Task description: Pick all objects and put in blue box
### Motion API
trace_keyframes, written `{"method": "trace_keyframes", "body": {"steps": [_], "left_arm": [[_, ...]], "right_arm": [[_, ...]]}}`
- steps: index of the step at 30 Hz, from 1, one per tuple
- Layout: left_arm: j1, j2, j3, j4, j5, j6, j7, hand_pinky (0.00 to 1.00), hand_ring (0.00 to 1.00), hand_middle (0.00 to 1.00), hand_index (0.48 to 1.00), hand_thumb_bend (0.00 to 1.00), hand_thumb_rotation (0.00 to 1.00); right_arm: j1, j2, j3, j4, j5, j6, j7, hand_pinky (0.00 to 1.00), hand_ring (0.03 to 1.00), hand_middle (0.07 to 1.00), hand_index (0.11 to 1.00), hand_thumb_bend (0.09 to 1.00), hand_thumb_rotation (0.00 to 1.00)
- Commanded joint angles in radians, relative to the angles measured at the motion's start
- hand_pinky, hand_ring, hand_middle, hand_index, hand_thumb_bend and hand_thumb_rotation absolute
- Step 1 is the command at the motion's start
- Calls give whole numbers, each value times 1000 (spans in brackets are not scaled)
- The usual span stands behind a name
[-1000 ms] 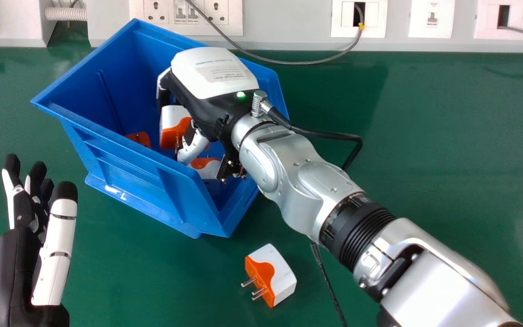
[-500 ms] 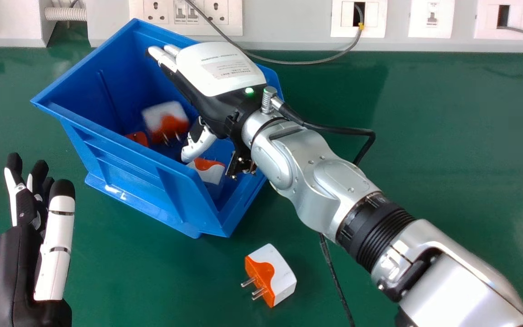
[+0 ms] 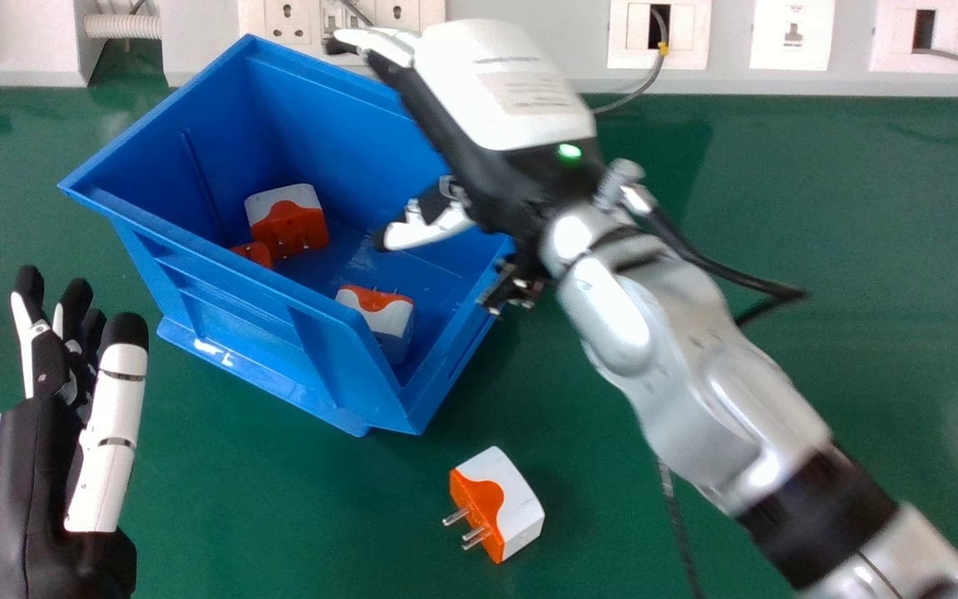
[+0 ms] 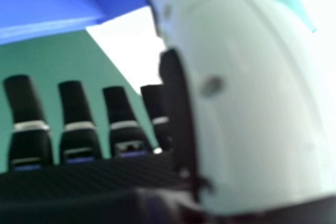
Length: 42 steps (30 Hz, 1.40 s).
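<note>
Your right hand (image 3: 504, 108), fingers extended and empty, needs to move almost straight toward you: the plug (image 3: 497, 503) lies nearside of the box (image 3: 221, 304).

No word or number was readable, rows of small print lay blurred on a pale rectangular label (image 3: 527, 93), which was on the white back shell of the black and white right hand (image 3: 487, 158), some tiny faint marks stood on a square white plastic wall plate (image 3: 792, 56).

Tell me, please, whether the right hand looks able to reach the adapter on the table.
Probably yes: the right hand is open and empty, and nothing covers the adapter, which lies outside the blue box.
</note>
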Motion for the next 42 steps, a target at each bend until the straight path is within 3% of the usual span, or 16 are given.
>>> {"method": "trace_keyframes", "body": {"steps": [1, 4, 7, 10, 15, 17, 21, 24, 28, 33, 42], "left_arm": [[-2, 3, 0, -29, 0, -5, 1, 1000, 1000, 1000, 1000, 393, 695], [5, 9, -6, -27, 19, -16, -1, 1000, 1000, 1000, 1000, 362, 736], [17, 3, -7, -22, 21, -32, -2, 1000, 1000, 1000, 1000, 358, 753], [29, -4, -6, -12, 13, -45, -3, 1000, 1000, 1000, 1000, 365, 738], [44, 0, -5, 20, 35, -84, -6, 1000, 1000, 1000, 1000, 352, 764], [46, -3, -5, 34, 43, -95, -4, 1000, 1000, 1000, 1000, 357, 769], [45, 3, -4, 54, 62, -116, 0, 1000, 1000, 1000, 1000, 364, 793], [45, 5, -3, 48, 65, -111, 2, 1000, 1000, 1000, 1000, 420, 795], [44, 7, 2, 42, 58, -107, 0, 1000, 1000, 1000, 1000, 417, 796], [52, 8, 1, 30, 59, -103, -2, 1000, 1000, 1000, 1000, 401, 784], [48, 13, 0, 16, 74, -89, 2, 1000, 1000, 1000, 1000, 374, 783]], "right_arm": [[87, -27, -47, -174, 3, 22, 31, 622, 795, 852, 853, 564, 0], [262, -66, -85, -354, -16, 37, 42, 611, 786, 867, 874, 489, 80], [443, -105, -125, -449, -11, -15, -15, 636, 802, 876, 871, 438, 263], [618, -132, -168, -527, 6, -73, -58, 663, 819, 882, 885, 484, 246], [811, -151, -186, -515, -10, -186, -172, 658, 819, 879, 877, 493, 267], [870, -152, -183, -497, -17, -214, -203, 667, 823, 888, 875, 486, 363], [957, -139, -168, -445, -30, -267, -270, 693, 845, 910, 878, 560, 471], [989, -136, -153, -401, -46, -294, -299, 709, 856, 918, 880, 610, 526], [1009, -128, -131, -340, -75, -321, -345, 696, 850, 907, 870, 678, 585], [1003, -115, -97, -260, -108, -343, -390, 677, 822, 882, 839, 730, 601], [959, -89, -42, -210, -147, -291, -339, 674, 814, 862, 826, 753, 585]]}}
